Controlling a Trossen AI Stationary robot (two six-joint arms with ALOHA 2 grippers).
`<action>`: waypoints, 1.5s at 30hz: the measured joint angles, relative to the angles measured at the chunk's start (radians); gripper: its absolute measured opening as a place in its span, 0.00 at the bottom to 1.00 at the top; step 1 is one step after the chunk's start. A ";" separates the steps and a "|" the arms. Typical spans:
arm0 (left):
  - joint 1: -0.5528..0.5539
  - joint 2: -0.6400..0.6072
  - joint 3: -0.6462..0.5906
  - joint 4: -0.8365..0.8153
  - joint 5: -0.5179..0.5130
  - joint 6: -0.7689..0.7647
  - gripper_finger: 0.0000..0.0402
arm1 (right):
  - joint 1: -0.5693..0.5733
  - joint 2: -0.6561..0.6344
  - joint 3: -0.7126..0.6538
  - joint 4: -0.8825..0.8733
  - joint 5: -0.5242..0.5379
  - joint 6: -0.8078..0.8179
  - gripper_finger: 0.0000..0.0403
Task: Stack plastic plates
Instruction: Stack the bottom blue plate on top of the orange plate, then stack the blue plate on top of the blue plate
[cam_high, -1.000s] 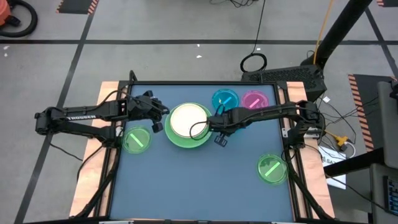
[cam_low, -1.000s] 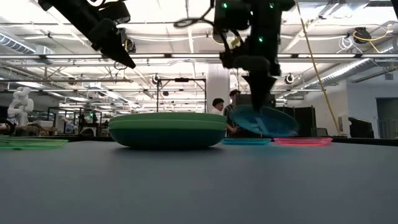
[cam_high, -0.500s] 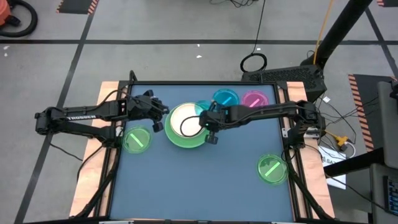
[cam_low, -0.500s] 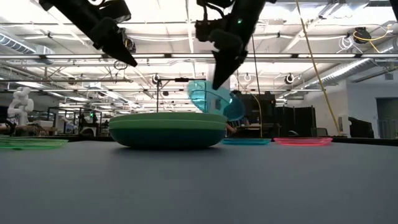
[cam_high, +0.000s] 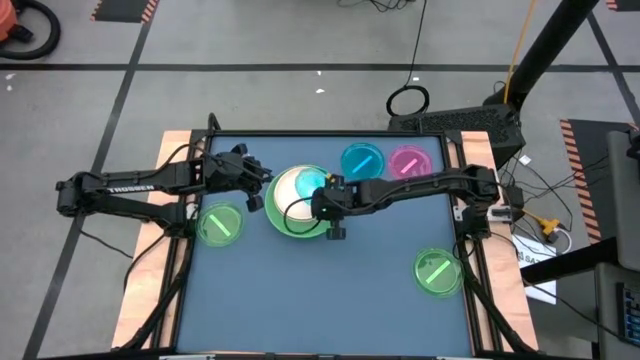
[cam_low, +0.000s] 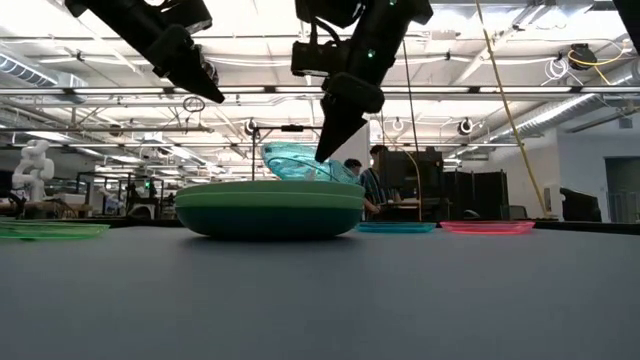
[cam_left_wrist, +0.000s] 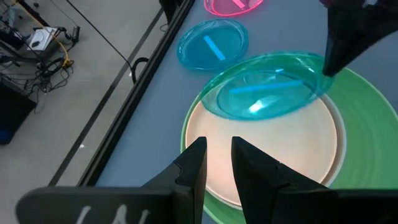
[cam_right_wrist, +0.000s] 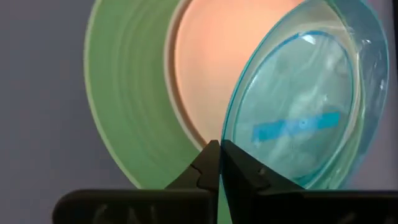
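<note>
A large green plate (cam_high: 298, 232) sits on the table's far middle with a cream plate (cam_high: 288, 198) nested in it. Above the cream plate a translucent blue plate (cam_left_wrist: 267, 93) with a blue stripe hangs tilted, and my right gripper (cam_high: 322, 200) is shut on it. My left gripper (cam_high: 255, 195) hovers just left of the stack, raised above it, its fingers a narrow gap apart with nothing between them (cam_left_wrist: 217, 149). My right gripper pinches the blue plate's rim (cam_right_wrist: 227, 140) between its two fingers, on the side toward the table's near edge. The fingers slant down from the right. The plate sits tilted over the cream plate (cam_right_wrist: 199, 68); whether its low side (cam_low: 345, 178) touches the stack I cannot tell.
A second blue plate (cam_high: 362, 162) and a pink plate (cam_high: 408, 162) lie flat at the far right. A small green striped plate (cam_high: 220, 225) lies at the left and another (cam_high: 437, 270) at the near right. The table's near half has free room.
My right gripper has carried the blue plate toward the table's left, from beside the stack to over the cream plate, and rolled its wrist. The plate tipped up steeply on the way and now lies flatter and lower.
</note>
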 joint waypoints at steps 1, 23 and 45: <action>0.000 0.000 0.000 0.000 0.000 0.000 0.20 | 0.004 0.003 0.000 0.010 0.000 -0.012 0.03; 0.000 0.000 0.000 -0.005 0.000 -0.017 0.20 | 0.017 -0.014 0.000 -0.071 0.007 0.045 0.13; -0.025 0.000 0.000 0.023 0.000 -0.072 0.20 | -0.173 -0.426 -0.533 0.404 0.178 0.198 0.01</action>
